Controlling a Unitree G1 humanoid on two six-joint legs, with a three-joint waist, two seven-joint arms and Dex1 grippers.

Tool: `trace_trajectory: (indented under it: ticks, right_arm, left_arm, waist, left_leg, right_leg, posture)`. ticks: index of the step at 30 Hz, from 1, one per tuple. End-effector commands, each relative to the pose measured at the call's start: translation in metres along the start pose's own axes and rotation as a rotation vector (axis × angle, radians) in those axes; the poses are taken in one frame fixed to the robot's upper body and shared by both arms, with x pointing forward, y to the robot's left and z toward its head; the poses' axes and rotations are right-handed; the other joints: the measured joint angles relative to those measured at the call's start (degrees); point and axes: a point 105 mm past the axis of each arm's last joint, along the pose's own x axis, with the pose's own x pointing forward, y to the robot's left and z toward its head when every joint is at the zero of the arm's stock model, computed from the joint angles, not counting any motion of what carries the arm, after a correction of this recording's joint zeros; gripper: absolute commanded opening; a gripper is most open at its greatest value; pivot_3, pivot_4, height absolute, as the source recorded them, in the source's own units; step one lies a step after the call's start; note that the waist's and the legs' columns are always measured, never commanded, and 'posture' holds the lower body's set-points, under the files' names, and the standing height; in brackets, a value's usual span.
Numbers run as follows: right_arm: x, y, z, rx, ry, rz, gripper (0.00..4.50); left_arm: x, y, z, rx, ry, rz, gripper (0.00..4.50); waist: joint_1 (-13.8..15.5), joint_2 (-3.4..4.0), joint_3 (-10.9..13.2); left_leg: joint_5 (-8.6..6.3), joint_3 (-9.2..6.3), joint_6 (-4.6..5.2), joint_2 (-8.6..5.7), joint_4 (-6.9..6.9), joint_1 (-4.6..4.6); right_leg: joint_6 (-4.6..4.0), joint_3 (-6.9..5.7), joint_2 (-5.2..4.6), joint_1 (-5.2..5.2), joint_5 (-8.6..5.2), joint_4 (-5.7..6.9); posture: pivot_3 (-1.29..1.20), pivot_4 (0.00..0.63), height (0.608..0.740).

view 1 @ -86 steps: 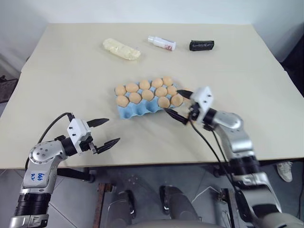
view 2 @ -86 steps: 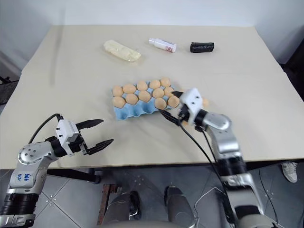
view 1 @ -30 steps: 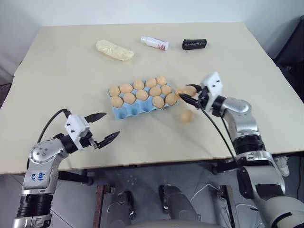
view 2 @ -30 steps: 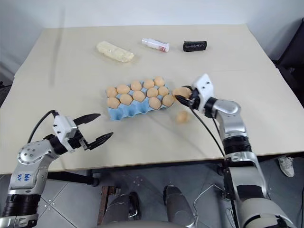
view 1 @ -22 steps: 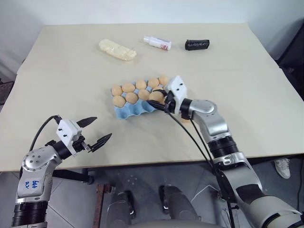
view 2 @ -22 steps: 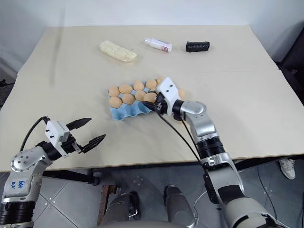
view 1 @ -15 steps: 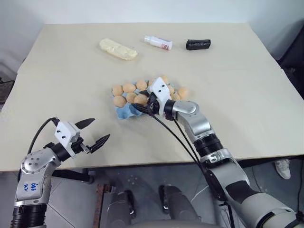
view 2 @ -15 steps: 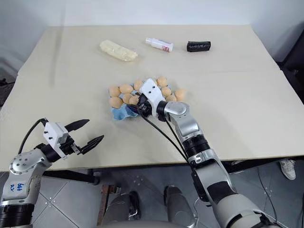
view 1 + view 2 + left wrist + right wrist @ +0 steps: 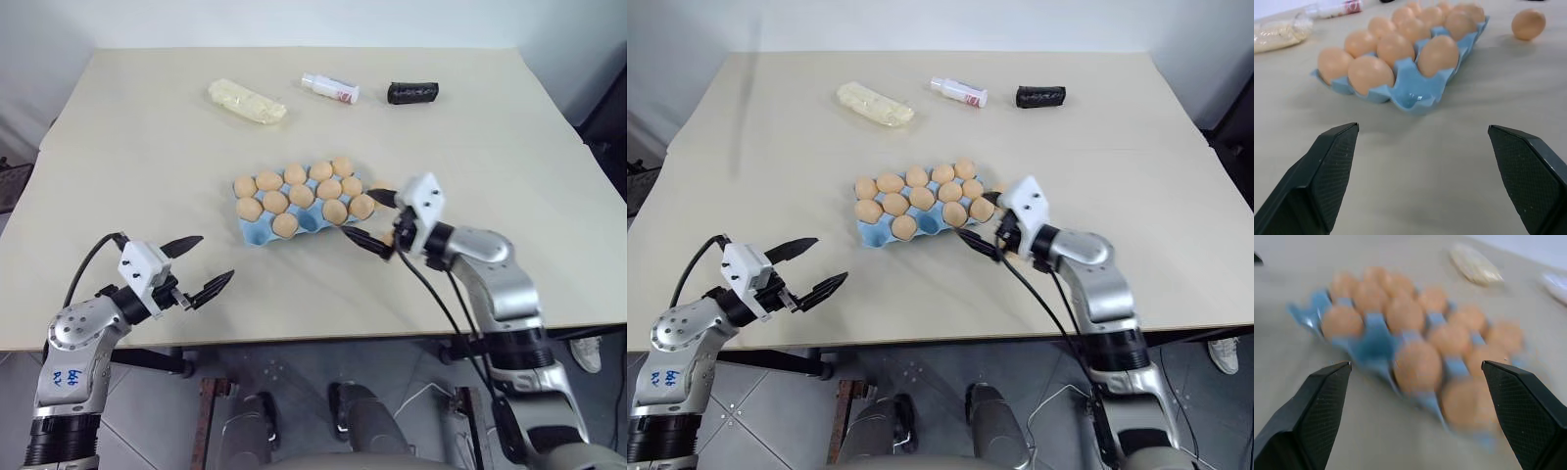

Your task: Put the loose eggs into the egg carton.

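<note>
The light blue egg carton [image 9: 257,232] lies mid-table with several tan-orange eggs [image 9: 285,224] in its cups. Two loose eggs rest on the table just right of the carton, mostly hidden behind my right gripper in the head views. My right gripper [image 9: 372,217] hangs open beside the carton's right end, nothing between its fingers; its wrist view looks along the filled rows [image 9: 1418,367]. My left gripper [image 9: 216,258] is open and empty near the table's front edge, well short of the carton [image 9: 1410,93].
At the back of the table lie a pale yellow lumpy packet [image 9: 248,101], a small white bottle [image 9: 330,88] and a black cylinder [image 9: 412,92]. The table's front edge [image 9: 294,338] runs just behind the left gripper.
My right gripper carried an egg over the carton, let it go into a front cup, opened, and drew back to the carton's right end. The left arm stayed put.
</note>
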Motion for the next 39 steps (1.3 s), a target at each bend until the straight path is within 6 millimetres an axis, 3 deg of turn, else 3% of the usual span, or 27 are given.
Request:
trace_trajectory:
  ticks: [1, 7, 10, 14, 23, 28, 32, 39]
  right_arm:
    - [-0.029, -0.006, 0.013, -0.027, -0.037, -0.046, 4.47]
    - [-0.082, -0.008, -0.018, 0.002, 0.042, -0.109, 4.47]
    - [-0.085, -0.007, -0.022, -0.001, 0.039, -0.104, 4.47]
    - [-0.062, -0.003, -0.013, -0.014, -0.02, -0.041, 4.47]
    - [0.046, 0.02, 0.022, -0.005, -0.052, 0.121, 4.47]
    - [0.087, 0.038, 0.027, -0.004, -0.007, 0.186, 4.47]
    - [0.104, 0.05, 0.029, 0.0, 0.01, 0.234, 4.47]
    - [0.114, 0.066, 0.031, -0.007, 0.023, 0.303, 4.47]
  left_arm:
    - [0.006, -0.001, 0.006, 0.024, -0.022, -0.038, 4.5]
    - [0.021, -0.003, 0.007, 0.04, -0.029, -0.124, 4.5]
    - [0.023, -0.002, 0.005, 0.033, -0.027, -0.145, 4.5]
    - [0.021, 0.0, 0.003, 0.011, -0.017, -0.15, 4.5]
    - [-0.006, 0.015, -0.009, 0.014, 0.028, -0.019, 4.5]
    - [-0.021, 0.014, -0.012, 0.007, 0.041, 0.032, 4.5]
    - [-0.025, 0.01, -0.013, 0.005, 0.042, 0.051, 4.5]
    - [-0.026, 0.008, -0.01, 0.005, 0.036, 0.068, 4.5]
  waist:
    - [0.07, 0.0, 0.0]
    - [0.58, 0.0, 0.0]
    - [0.34, 0.0, 0.0]
    - [-0.22, 0.0, 0.0]
    - [-0.7, 0.0, 0.01]
    - [-0.63, -0.01, 0.0]
    - [-0.07, -0.01, 0.0]
    - [-0.04, -0.01, 0.0]
  left_leg:
    - [0.0, 0.0, 0.0, 0.0, 0.0, 0.0]
    - [0.02, -0.06, 0.02, 0.02, 0.02, 0.04]
    - [0.02, -0.06, 0.06, -0.02, 0.06, 0.04]
    - [0.04, 0.24, 0.14, -0.01, 0.07, 0.18]
    - [0.15, 0.08, 0.06, 0.05, 0.1, 0.07]
    - [0.19, 0.0, 0.14, 0.09, 0.05, 0.0]
    - [0.06, -0.02, -0.03, 0.08, 0.03, -0.05]
    - [0.03, -0.02, -0.07, 0.08, 0.02, -0.04]
  right_leg:
    - [0.0, 0.0, 0.01, 0.0, 0.0, -0.02]
    - [0.0, -0.01, 0.09, 0.08, 0.0, -0.08]
    - [0.07, -0.01, 0.07, 0.14, 0.04, -0.14]
    - [0.22, -0.05, 0.11, 0.11, 0.13, -0.07]
    - [0.02, 0.08, 0.08, -0.06, 0.08, 0.2]
    - [-0.14, -0.02, 0.07, -0.11, -0.02, 0.19]
    - [-0.18, -0.09, 0.01, -0.14, -0.04, 0.17]
    - [-0.18, -0.13, 0.0, -0.14, -0.04, 0.2]
  posture:
    - [0.0, 0.15, 0.74]
    - [0.0, 0.15, 0.74]
    - [0.0, 0.15, 0.74]
    - [0.0, 0.15, 0.74]
    - [0.0, 0.15, 0.74]
    - [0.0, 0.15, 0.74]
    - [0.0, 0.15, 0.74]
    - [0.0, 0.15, 0.74]
